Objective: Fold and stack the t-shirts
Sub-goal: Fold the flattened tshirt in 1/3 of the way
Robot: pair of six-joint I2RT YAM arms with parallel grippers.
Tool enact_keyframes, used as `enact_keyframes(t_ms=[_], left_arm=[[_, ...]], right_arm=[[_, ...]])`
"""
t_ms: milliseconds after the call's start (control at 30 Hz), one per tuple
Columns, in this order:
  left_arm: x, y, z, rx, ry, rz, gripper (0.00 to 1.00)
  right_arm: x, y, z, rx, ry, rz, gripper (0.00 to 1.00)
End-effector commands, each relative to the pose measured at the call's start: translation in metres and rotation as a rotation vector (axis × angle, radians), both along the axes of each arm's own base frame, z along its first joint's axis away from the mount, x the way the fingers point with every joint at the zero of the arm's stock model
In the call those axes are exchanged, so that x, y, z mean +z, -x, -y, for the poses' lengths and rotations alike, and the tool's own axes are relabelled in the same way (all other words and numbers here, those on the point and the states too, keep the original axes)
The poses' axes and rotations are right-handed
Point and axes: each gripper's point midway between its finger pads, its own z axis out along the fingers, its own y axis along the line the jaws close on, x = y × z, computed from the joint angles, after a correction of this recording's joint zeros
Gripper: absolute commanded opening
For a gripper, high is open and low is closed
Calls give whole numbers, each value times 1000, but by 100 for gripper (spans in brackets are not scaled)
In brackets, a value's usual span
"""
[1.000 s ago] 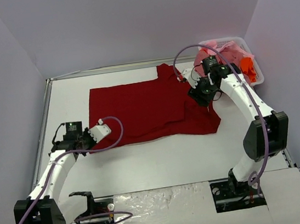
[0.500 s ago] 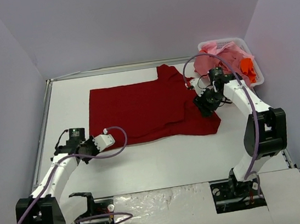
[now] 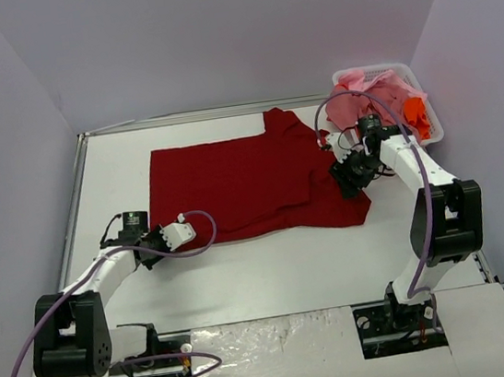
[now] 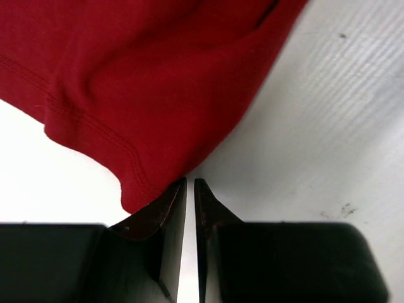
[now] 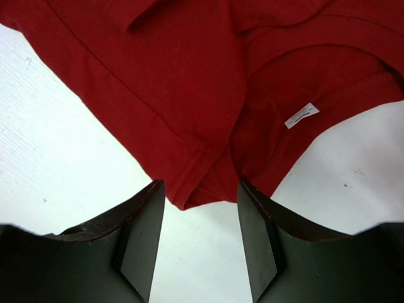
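Observation:
A red t-shirt (image 3: 242, 185) lies spread flat on the white table (image 3: 272, 269). My left gripper (image 3: 159, 245) is low at the shirt's near-left corner. In the left wrist view its jaws (image 4: 190, 183) are shut with only a thin gap and no cloth between them. The hem corner (image 4: 136, 189) lies against the outside of the left finger. My right gripper (image 3: 347, 179) is open at the shirt's right edge. In the right wrist view it (image 5: 201, 184) stands just short of a folded sleeve hem (image 5: 189, 177) and the collar with a white tag (image 5: 302, 115).
A white basket (image 3: 431, 118) with pink and orange clothes stands at the back right, close behind the right arm. A metal rail (image 3: 74, 212) runs along the table's left edge. Grey walls close in the back and sides.
My left gripper has come nearer and lower, down to the shirt's near-left corner. My right gripper has moved a little right and nearer along the shirt's right edge.

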Motion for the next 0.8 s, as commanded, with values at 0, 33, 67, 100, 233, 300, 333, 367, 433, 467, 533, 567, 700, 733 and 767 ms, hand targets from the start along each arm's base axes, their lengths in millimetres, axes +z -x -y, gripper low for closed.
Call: enact_keyframes(t_ms=[0, 33, 67, 100, 233, 300, 333, 367, 433, 467, 533, 567, 700, 733, 767], left_arm=[[-3, -3, -4, 1, -16, -6, 10], [-4, -2, -4, -1, -19, -10, 9], [-4, 0, -4, -1, -20, -15, 6], [-4, 1, -5, -6, -23, -16, 3], [-2, 13, -4, -26, -22, -48, 2], [4, 14, -3, -10, -14, -35, 2], [5, 13, -3, -1, -9, -28, 2], [8, 14, -2, 16, 6, -18, 2], [9, 14, 0, 29, 24, -7, 3], [9, 13, 1, 38, 30, -2, 2], [7, 15, 3, 52, 46, -12, 2], [5, 15, 3, 67, 54, -19, 2], [7, 12, 3, 98, 65, -11, 2], [6, 12, 3, 101, 65, -10, 2], [7, 10, 2, 113, 66, 4, 2]], right_arm=[[4, 12, 0, -1, -23, -13, 46], [4, 12, 2, -2, -18, -10, 46], [4, 14, 4, -7, -12, -10, 46], [6, 16, 5, -10, -9, -7, 46], [1, 28, 12, -5, 24, -45, 46], [-6, 40, 16, 6, 47, -98, 46], [-11, 43, 18, 7, 58, -112, 46], [-17, 46, 23, 11, 83, -130, 46], [-28, 53, 27, 16, 106, -168, 46], [-32, 56, 28, 22, 114, -185, 46], [-44, 64, 32, 42, 129, -229, 46], [-50, 68, 32, 50, 133, -250, 46], [-62, 81, 36, 79, 151, -302, 45], [-65, 85, 36, 87, 150, -312, 45], [-67, 87, 36, 100, 148, -319, 45]])
